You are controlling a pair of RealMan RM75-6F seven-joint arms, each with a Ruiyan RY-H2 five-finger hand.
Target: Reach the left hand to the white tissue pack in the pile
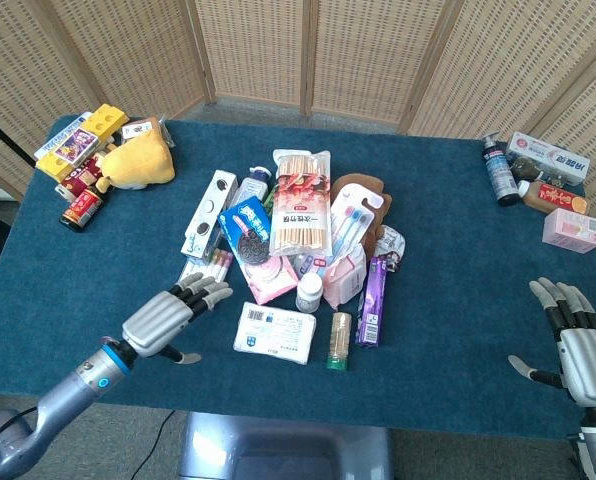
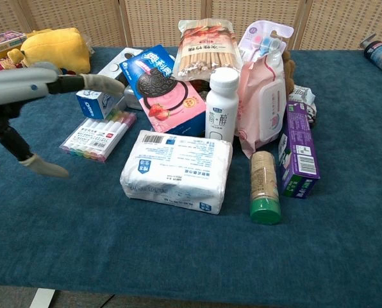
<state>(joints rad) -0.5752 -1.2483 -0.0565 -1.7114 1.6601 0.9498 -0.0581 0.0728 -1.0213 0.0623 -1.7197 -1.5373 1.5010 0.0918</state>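
Note:
The white tissue pack (image 1: pixel 274 333) (image 2: pixel 177 170) lies flat at the near edge of the pile, barcode up. My left hand (image 1: pixel 168 317) (image 2: pixel 34 102) hovers just left of it with its fingers spread and nothing in them, a short gap apart from the pack. In the chest view it enters from the left, over the marker set (image 2: pixel 99 135). My right hand (image 1: pixel 575 343) stays at the table's near right corner, fingers spread and holding nothing; the chest view does not show it.
The pile holds an Oreo pack (image 1: pixel 246 228), a white bottle (image 2: pixel 222 105), pink wipes (image 2: pixel 263 106), a purple box (image 2: pixel 298 149), a green-capped tube (image 2: pixel 265 187) and chopsticks (image 1: pixel 300 200). A yellow plush (image 1: pixel 138 160) and bottles sit far left; boxes and bottles (image 1: pixel 538 175) far right.

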